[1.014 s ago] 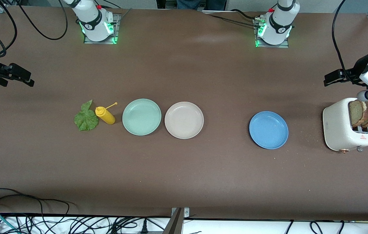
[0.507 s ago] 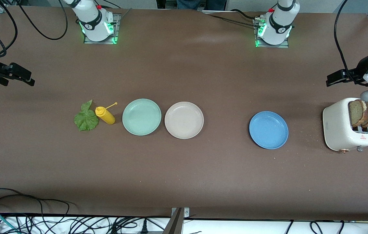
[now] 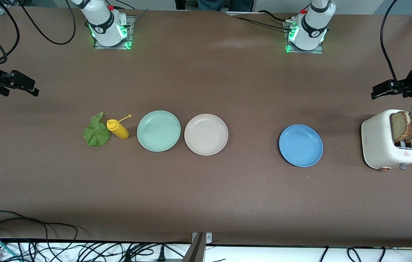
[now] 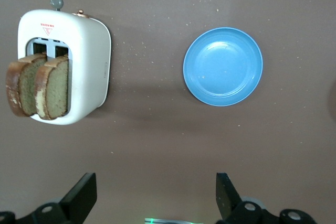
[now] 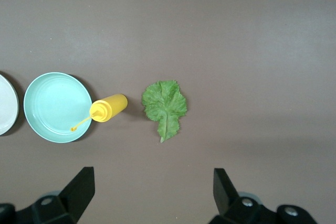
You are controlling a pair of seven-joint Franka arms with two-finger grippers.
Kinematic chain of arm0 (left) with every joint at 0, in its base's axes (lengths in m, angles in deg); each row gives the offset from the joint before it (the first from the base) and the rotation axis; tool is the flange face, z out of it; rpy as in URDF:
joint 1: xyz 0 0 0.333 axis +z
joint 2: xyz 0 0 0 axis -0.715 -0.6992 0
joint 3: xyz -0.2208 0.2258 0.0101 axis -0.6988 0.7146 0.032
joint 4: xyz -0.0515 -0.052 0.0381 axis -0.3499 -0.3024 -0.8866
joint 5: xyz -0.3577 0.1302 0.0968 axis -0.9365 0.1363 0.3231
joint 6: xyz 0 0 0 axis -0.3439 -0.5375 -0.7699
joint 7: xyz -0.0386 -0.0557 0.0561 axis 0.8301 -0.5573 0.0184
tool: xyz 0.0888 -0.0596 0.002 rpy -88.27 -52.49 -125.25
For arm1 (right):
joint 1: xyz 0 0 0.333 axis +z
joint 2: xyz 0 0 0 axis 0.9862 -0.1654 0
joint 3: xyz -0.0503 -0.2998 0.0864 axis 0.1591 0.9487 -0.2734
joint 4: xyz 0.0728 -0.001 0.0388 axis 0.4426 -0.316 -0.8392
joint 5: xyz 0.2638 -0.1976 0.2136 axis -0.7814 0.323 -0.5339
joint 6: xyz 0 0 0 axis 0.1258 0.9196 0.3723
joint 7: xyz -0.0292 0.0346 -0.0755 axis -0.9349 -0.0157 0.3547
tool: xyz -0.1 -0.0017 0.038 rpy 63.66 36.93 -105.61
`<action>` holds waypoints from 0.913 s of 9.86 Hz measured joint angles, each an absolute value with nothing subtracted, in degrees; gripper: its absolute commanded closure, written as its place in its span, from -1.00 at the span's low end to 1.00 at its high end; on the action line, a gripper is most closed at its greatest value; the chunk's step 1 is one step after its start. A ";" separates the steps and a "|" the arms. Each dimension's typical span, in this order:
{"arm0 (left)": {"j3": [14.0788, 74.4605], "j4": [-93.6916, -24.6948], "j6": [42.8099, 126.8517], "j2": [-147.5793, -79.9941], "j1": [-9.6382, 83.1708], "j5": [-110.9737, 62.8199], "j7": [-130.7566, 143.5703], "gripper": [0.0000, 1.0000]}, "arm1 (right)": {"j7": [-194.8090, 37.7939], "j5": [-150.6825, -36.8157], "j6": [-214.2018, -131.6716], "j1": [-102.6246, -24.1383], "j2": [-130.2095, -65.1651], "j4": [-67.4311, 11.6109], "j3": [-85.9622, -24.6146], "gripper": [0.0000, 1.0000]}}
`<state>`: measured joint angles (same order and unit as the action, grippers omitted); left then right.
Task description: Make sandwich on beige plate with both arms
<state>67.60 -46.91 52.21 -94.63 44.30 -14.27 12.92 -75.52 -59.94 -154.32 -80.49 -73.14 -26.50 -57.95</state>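
Note:
Two brown bread slices (image 3: 406, 126) (image 4: 39, 85) stand upright in the slots of a white toaster (image 3: 382, 145) at the left arm's end of the table. The empty beige plate (image 3: 206, 134) sits mid-table, and its rim shows in the right wrist view (image 5: 6, 103). A crinkled green lettuce leaf (image 3: 96, 133) (image 5: 165, 106) lies flat toward the right arm's end. My left gripper (image 3: 376, 91) (image 4: 156, 192) hangs open and empty over bare table beside the toaster. My right gripper (image 3: 33, 87) (image 5: 153, 187) waits open and empty over bare table near the leaf.
A yellow squeeze bottle (image 3: 118, 129) lies between the leaf and a mint-green plate (image 3: 158, 130), which sits beside the beige plate. A blue plate (image 3: 300, 145) (image 4: 223, 66) sits between the beige plate and the toaster (image 4: 92, 66). Crumbs dot the table around the toaster.
My left gripper has drifted toward the left arm's end of the table, staying open. The right arm has not moved.

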 measured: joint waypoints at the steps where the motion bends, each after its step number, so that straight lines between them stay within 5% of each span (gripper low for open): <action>1: 67.65 -46.91 52.90 -94.99 45.35 -14.27 14.21 -1.00 | -75.52 -59.94 -154.31 -80.50 -73.14 -26.50 -57.94 -1.00; 9: 67.73 -46.91 58.10 -99.55 49.98 -12.80 19.19 -1.00 | -75.51 -59.96 -154.29 -80.50 -73.14 -26.50 -57.92 -1.00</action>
